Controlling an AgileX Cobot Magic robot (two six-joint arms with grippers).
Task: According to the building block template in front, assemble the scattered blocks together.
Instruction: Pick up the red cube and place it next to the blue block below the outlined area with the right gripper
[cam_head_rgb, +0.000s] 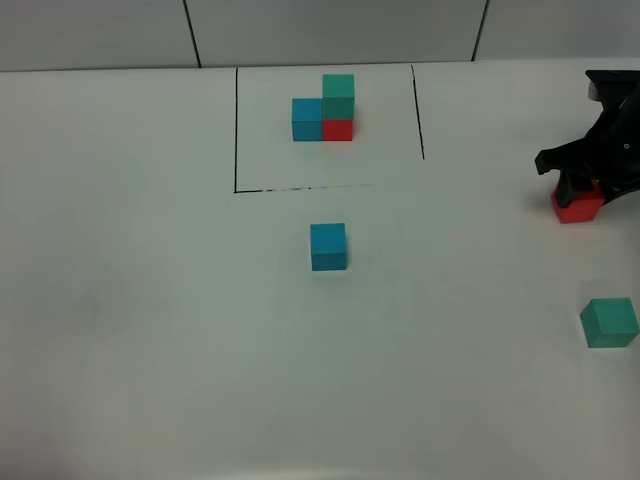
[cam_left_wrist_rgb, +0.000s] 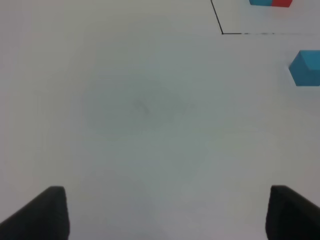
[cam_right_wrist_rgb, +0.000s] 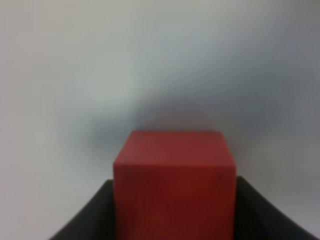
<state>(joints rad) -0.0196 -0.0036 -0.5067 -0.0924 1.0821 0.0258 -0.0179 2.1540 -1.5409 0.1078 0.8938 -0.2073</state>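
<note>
Counter (cam_head_rgb: 150, 350) is reading plain white. Thin black lines (cam_head_rgb: 236, 130) are framing the template (cam_head_rgb: 325, 115), its cubes showing blue, red and green. Scattered: blue block (cam_head_rgb: 328, 246), red block (cam_head_rgb: 577, 207), green block (cam_head_rgb: 609, 322), each showing one flat colour, unpatterned. Left fingers (cam_left_wrist_rgb: 42, 215) and right fingers (cam_right_wrist_rgb: 87, 222) are showing black.

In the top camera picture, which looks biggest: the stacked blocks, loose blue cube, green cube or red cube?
1. The building block template.
2. The green cube and blue cube, about alike.
3. The red cube, but the right gripper hides part, so unsure.
</note>
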